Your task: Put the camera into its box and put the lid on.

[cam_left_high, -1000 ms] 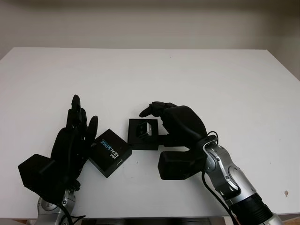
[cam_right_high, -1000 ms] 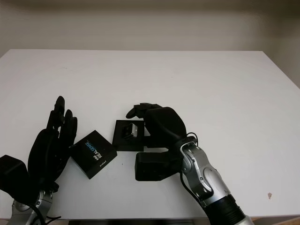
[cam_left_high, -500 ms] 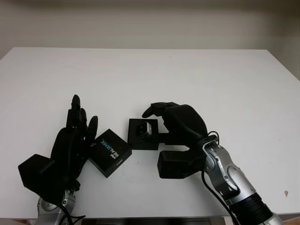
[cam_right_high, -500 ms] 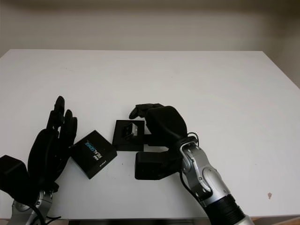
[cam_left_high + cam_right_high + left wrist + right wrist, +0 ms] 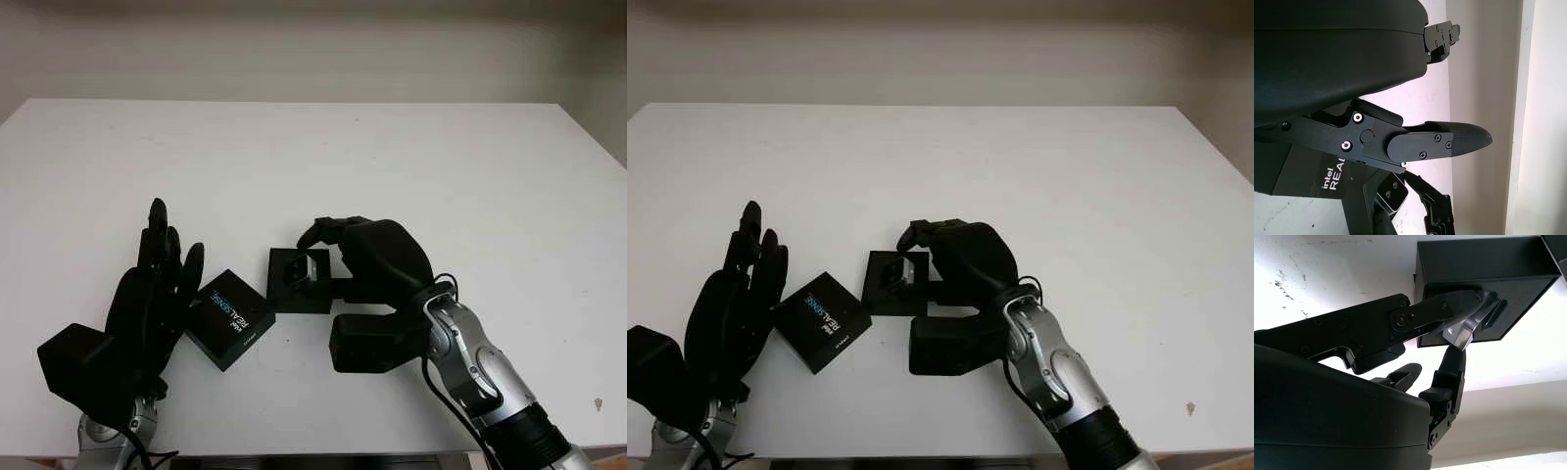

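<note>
**Silver camera seated over its black box**

Black fingers of our right hand (image 5: 338,257) pinch the silver camera (image 5: 1467,329) as we set it inside the open box (image 5: 294,281), near the table's (image 5: 411,157) front edge. We judge the grip steadies it for seating. Our left hand (image 5: 147,299) is open toward the front left corner, beside the lid (image 5: 229,318), likely ready to lift it.
</note>
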Action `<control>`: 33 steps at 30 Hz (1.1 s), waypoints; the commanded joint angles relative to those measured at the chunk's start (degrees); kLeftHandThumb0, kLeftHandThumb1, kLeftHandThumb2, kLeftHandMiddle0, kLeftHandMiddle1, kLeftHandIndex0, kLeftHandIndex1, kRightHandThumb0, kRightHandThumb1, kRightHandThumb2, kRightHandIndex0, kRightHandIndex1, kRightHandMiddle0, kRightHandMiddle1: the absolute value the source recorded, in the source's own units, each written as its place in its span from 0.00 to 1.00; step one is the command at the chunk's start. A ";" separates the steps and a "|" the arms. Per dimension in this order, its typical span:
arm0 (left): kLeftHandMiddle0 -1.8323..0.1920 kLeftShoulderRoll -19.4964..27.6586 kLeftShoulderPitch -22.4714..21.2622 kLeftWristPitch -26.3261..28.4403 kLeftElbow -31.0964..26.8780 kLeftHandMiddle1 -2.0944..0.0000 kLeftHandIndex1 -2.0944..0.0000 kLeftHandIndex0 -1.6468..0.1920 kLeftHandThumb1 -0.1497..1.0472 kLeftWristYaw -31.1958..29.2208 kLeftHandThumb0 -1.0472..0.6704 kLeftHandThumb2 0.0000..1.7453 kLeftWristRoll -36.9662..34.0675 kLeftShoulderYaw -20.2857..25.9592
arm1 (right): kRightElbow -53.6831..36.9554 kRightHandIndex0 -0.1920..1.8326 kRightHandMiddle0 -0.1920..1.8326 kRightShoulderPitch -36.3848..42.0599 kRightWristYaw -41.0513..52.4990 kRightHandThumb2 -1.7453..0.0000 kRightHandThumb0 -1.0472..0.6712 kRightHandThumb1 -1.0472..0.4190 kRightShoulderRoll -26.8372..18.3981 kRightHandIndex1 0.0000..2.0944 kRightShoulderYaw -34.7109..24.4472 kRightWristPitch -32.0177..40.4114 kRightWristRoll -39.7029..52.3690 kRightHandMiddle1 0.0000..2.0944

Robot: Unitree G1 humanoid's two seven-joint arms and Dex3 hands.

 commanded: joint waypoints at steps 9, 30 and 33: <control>0.99 -0.39 0.47 -0.34 0.38 0.97 0.97 0.99 1.00 0.29 0.18 0.26 0.48 -0.21 | 2.26 0.34 0.37 0.14 -2.40 0.97 0.36 0.09 -0.81 0.19 0.01 -5.97 4.03 0.56; 0.99 -0.39 0.94 -0.35 0.24 0.97 0.97 0.99 1.00 -0.05 0.18 0.26 0.20 -0.07 | 3.11 0.21 0.36 0.48 -3.32 0.97 0.36 0.10 -1.38 0.43 0.84 -7.51 3.81 0.62; 1.00 -0.24 1.03 -0.52 0.36 0.97 0.97 0.99 1.00 -0.31 0.18 0.26 0.18 -0.06 | 3.89 0.21 0.36 0.34 -3.57 0.97 0.38 0.10 -0.18 0.43 -0.30 -7.58 6.47 0.62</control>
